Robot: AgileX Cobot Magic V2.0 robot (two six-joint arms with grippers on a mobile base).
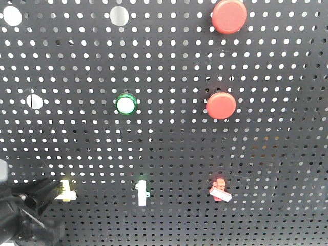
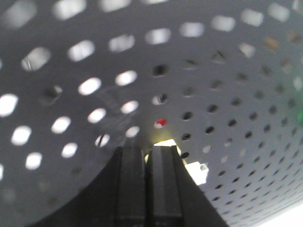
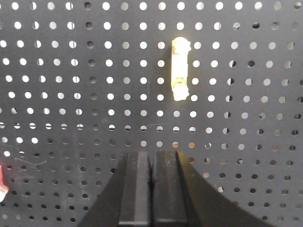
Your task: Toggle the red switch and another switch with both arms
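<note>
The red switch (image 1: 220, 190), a small red lever with a whitish tip, sits low on the right of the black pegboard (image 1: 169, 148). A sliver of it shows at the left edge of the right wrist view (image 3: 2, 182). The other switch, a cream lever (image 1: 66, 189), sits low on the left. My left gripper (image 1: 51, 188) reaches it from the lower left corner. In the left wrist view the shut left gripper (image 2: 147, 149) has its tips right at the cream lever (image 2: 164, 142). My right gripper (image 3: 151, 154) is shut and empty, away from the board, and out of the front view.
Two large round red push buttons (image 1: 229, 16) (image 1: 221, 105) and a green-rimmed button (image 1: 125, 104) sit higher on the board. A slim upright white toggle (image 1: 142, 192) stands between the two levers. A different, yellow piece shows above the jaws in the right wrist view (image 3: 180, 71).
</note>
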